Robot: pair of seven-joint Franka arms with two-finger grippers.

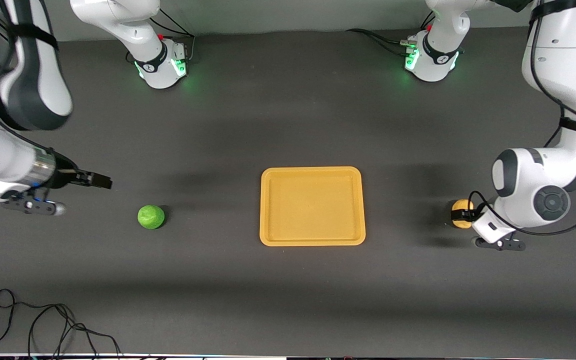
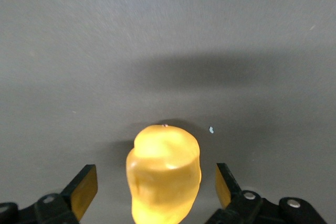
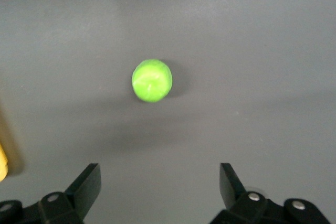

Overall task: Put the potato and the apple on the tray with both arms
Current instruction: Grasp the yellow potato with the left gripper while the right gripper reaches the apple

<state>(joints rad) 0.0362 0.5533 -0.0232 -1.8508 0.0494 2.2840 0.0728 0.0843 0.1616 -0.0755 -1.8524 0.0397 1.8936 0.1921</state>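
The yellow-tan potato (image 1: 461, 212) lies on the dark table at the left arm's end, beside the orange-yellow tray (image 1: 312, 241). My left gripper (image 1: 464, 216) is down at the potato. In the left wrist view the potato (image 2: 164, 174) stands between the open fingers of that gripper (image 2: 156, 188), with a gap on each side. The green apple (image 1: 151, 216) lies on the table at the right arm's end, beside the tray. My right gripper (image 1: 102, 181) hovers over the table, short of the apple. It is open and empty (image 3: 160, 182), with the apple (image 3: 151, 80) ahead of it.
The tray holds nothing and sits mid-table between the two fruits. A loose black cable (image 1: 43, 325) lies near the table's front edge at the right arm's end. The arms' green-lit bases (image 1: 160, 62) stand at the back.
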